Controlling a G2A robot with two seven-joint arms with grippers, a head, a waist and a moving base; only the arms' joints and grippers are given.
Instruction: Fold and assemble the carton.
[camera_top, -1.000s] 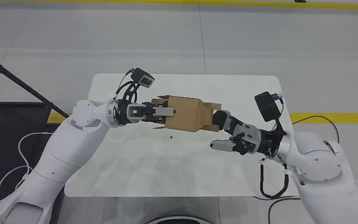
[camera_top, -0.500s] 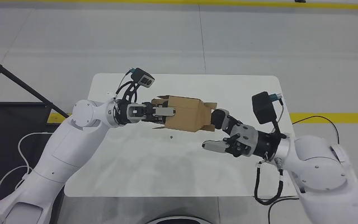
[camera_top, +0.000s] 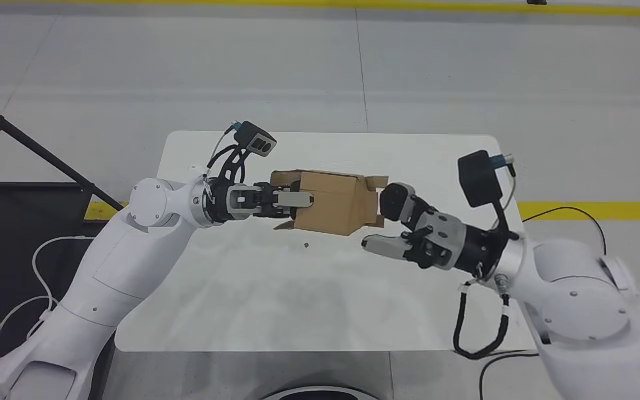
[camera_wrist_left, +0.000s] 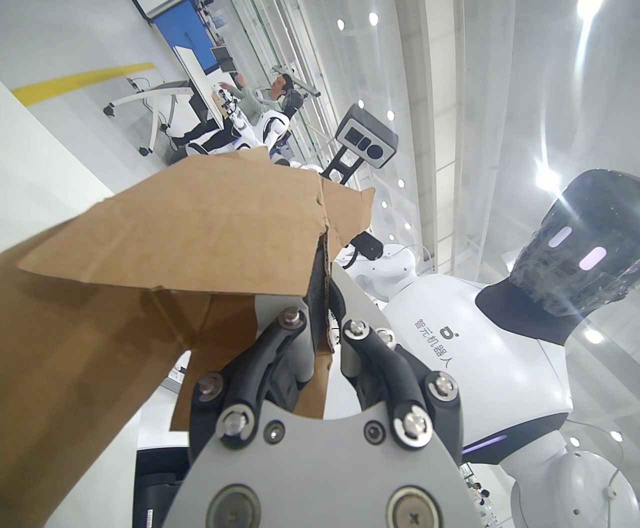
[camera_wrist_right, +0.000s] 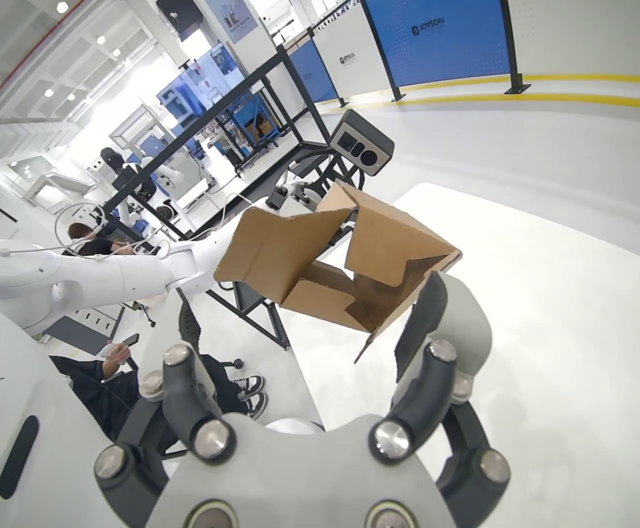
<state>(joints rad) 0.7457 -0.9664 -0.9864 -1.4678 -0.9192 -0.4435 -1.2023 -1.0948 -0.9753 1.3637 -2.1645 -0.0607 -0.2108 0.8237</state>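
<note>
carton in left pincer, right pincer beside

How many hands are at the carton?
2. The left hand is shut on one end of the carton; the right hand, open, is at the other.

Left gripper clamps the carton; right gripper's fingers spread.

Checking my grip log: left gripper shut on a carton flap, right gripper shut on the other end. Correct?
No. The right gripper is open at the other end of the carton, as the right wrist view shows; the left gripper is shut on a flap.
</note>
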